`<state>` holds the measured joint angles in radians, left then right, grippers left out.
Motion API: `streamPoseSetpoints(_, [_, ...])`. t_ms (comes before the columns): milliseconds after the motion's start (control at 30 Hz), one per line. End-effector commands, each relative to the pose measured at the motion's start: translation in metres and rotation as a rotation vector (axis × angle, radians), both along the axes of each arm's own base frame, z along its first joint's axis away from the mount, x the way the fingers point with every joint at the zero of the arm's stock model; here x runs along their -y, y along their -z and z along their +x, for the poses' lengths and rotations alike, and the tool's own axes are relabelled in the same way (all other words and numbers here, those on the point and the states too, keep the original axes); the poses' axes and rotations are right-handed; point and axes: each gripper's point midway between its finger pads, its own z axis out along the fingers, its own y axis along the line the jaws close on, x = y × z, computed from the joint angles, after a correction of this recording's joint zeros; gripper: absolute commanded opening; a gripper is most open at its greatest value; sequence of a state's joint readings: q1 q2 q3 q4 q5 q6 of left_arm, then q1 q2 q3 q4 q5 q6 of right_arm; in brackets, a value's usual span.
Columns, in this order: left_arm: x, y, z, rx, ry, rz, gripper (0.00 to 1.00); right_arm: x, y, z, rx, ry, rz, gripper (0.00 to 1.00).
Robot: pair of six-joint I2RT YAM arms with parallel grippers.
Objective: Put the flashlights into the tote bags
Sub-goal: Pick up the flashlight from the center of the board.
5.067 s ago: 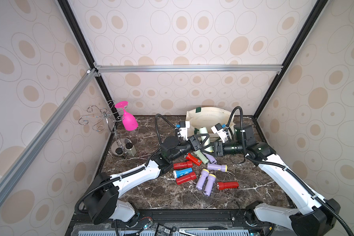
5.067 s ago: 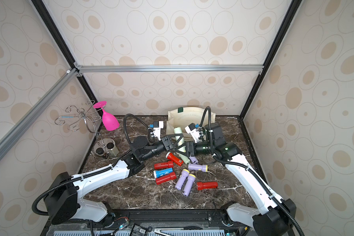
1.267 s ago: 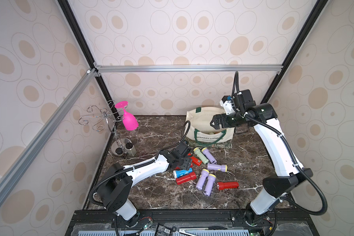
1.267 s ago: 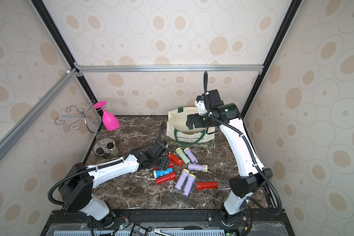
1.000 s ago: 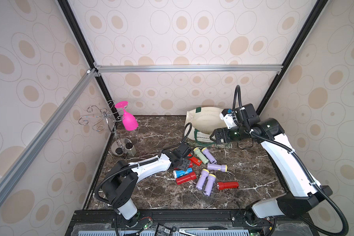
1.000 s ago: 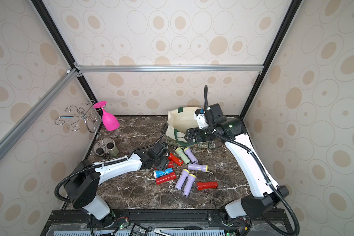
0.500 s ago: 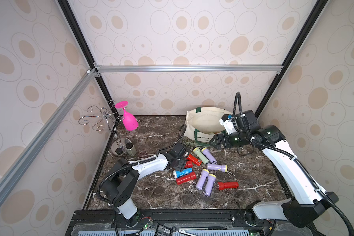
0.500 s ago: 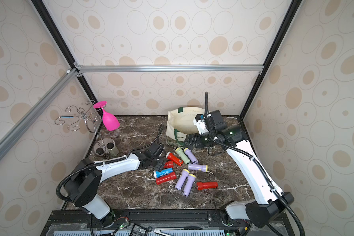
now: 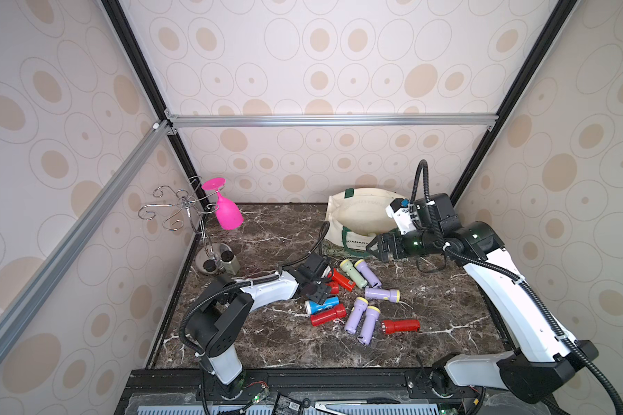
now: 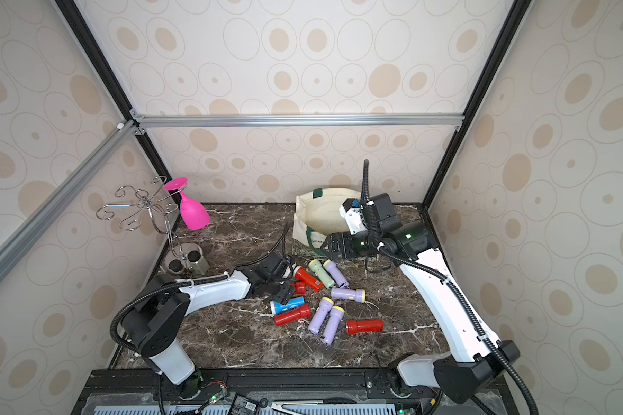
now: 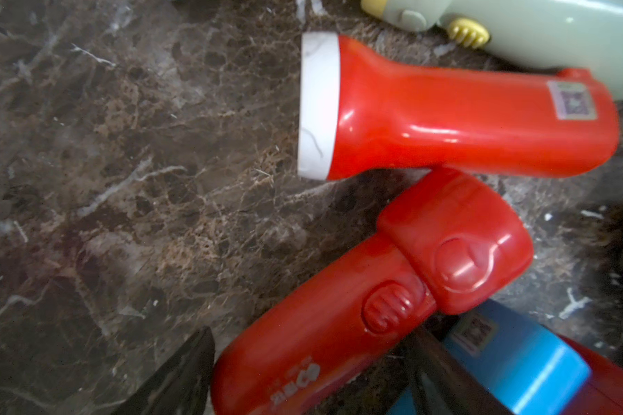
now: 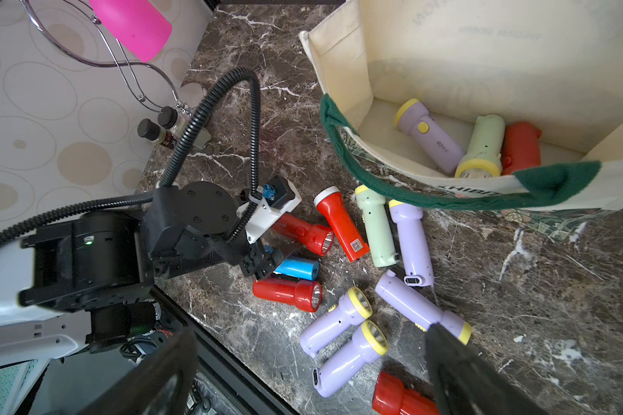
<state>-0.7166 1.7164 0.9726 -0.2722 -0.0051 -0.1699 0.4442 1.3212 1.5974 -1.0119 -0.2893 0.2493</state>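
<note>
**Left claw astride a red flashlight**

Your left gripper (image 9: 318, 292) lay low among the loose flashlights (image 9: 363, 318) mid-table. Its jaws flanked a red flashlight (image 11: 321, 345), grip unclear, with the blue flashlight (image 9: 321, 306) crowding it at 6 o'clock. Your right gripper (image 9: 373, 248) hovered wide open, empty, before the tote bag (image 9: 360, 215) at 1 o'clock. The wire rack (image 9: 180, 208) stood at 10.
</note>
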Motion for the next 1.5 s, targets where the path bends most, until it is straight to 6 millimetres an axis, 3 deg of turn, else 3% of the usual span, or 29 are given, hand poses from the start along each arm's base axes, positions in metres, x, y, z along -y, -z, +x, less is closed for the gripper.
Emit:
streamPoseSetpoints(0, [0.005, 0.002, 0.004, -0.003, 0.076, 0.022, 0.81, -0.002, -0.005, -0.005, 0.015, -0.010, 0.024, 1.00])
streamPoseSetpoints(167, [0.003, 0.005, -0.001, -0.021, 0.101, 0.025, 0.71, -0.003, -0.008, -0.006, 0.031, -0.013, 0.042, 1.00])
streamPoseSetpoints(400, [0.003, 0.010, -0.012, -0.054, 0.127, 0.006, 0.44, -0.005, -0.005, -0.003, 0.010, -0.009, 0.067, 1.00])
streamPoseSetpoints(500, [0.001, 0.011, -0.016, -0.062, 0.129, 0.004, 0.37, -0.003, -0.005, -0.002, 0.008, -0.001, 0.066, 1.00])
streamPoseSetpoints(633, [0.001, 0.012, -0.021, -0.070, 0.143, -0.008, 0.39, 0.000, -0.004, -0.002, 0.005, 0.003, 0.064, 1.00])
streamPoseSetpoints(733, [0.004, 0.014, -0.022, -0.079, 0.156, -0.015, 0.53, 0.000, -0.003, -0.003, 0.004, 0.005, 0.066, 1.00])
streamPoseSetpoints(900, [0.011, 0.015, -0.013, -0.077, 0.147, -0.027, 0.57, 0.000, -0.005, -0.004, 0.002, 0.008, 0.071, 1.00])
streamPoseSetpoints(1167, [0.020, 0.022, -0.004, -0.080, 0.144, -0.038, 0.53, 0.001, -0.005, -0.005, 0.001, 0.011, 0.074, 1.00])
streamPoseSetpoints(1467, [0.015, 0.018, -0.007, -0.078, 0.125, -0.048, 0.26, 0.003, -0.008, -0.004, 0.005, 0.015, 0.076, 1.00])
